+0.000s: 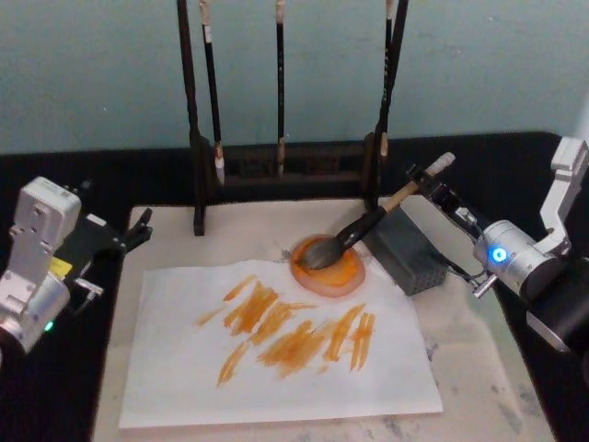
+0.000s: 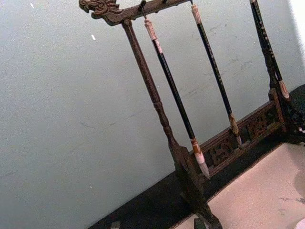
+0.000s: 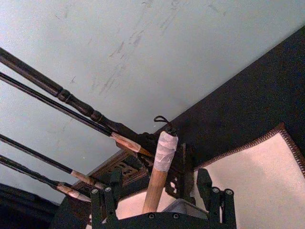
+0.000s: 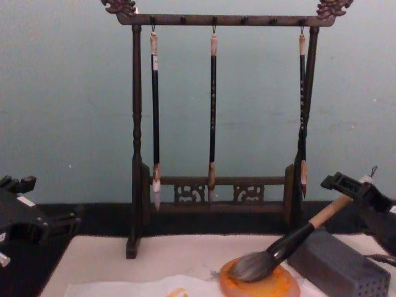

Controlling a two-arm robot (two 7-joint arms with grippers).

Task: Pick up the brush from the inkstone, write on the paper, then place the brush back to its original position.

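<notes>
We find the brush (image 1: 373,219) lying at a slant, its bushy tip resting in the orange inkstone (image 1: 345,278) and its handle propped over the grey block (image 1: 409,253) just beside the dish. That slope keeps the wet hairs on the dish and off the mat (image 1: 497,368), and leaves the wrapped end raised where it is easy to reach. The right gripper (image 1: 431,184) sits around that raised end, and from its wrist we see the fingers (image 3: 105,205) standing apart from the wood on both sides, so it is released and carries none of the brush's weight. The paper (image 1: 184,368) lies flat in front of the dish, one corner touching it, and bears a band of orange strokes (image 1: 294,331). Even so, we judge the brush not yet picked up for the writing, so the next move should call for closing the right gripper on the handle and picking up the brush. The left gripper (image 1: 136,230) waits off the mat's left edge, clear of the sheet. It is released.
</notes>
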